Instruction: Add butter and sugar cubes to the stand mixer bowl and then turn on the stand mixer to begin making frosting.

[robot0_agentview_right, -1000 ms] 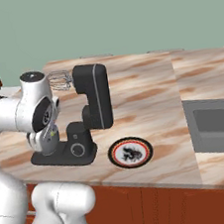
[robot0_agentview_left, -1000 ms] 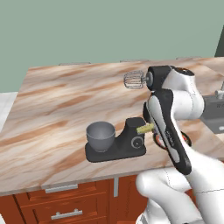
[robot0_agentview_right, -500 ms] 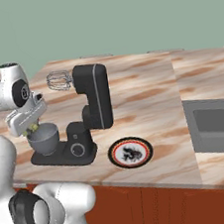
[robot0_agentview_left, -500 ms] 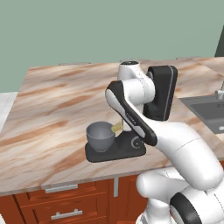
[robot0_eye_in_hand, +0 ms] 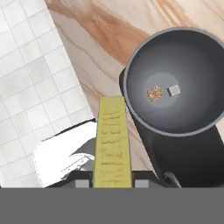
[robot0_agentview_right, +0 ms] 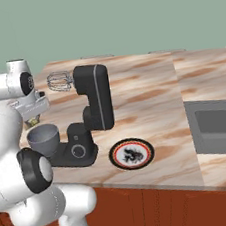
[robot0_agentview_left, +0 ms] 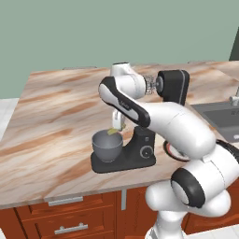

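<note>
We bring the butter over the stand mixer bowl.
The gripper holds it narrowly; we must centre it past the rim before release.

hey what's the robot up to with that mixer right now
The gripper is holding the butter, a pale-yellow block, just beside the rim of the stand mixer bowl, not yet over its middle. Two small cubes already lie at the bottom of the bowl. The bowl sits on the base of the stand mixer, whose head is tilted up with the whisk clear of the bowl.
</note>
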Tool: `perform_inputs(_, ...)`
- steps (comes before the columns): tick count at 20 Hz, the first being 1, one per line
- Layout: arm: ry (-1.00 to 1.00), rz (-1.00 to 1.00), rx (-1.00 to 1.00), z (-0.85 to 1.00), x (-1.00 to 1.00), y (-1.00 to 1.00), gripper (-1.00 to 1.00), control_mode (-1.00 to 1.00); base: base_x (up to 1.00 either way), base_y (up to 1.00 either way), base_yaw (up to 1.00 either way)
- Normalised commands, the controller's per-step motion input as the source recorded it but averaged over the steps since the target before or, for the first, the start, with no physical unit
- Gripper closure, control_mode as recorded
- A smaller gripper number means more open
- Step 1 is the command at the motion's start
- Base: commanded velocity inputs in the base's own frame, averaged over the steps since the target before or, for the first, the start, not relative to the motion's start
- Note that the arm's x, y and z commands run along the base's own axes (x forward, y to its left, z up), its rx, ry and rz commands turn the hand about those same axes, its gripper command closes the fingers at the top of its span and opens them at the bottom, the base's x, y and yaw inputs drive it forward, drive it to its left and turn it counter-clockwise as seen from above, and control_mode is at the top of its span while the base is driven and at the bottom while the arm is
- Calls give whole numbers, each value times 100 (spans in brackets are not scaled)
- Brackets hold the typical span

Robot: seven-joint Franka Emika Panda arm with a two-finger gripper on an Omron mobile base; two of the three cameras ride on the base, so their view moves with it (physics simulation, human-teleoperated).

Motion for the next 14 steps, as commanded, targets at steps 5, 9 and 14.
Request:
perform_inputs(5,0,-20,0,-41,45,17,100,-100,0,0,0)
perform_inputs(9,0,-21,0,-38,41,21,100,-100,0,0,0)
perform_inputs(14,0,-22,0,-44,42,15,100,-100,0,0,0)
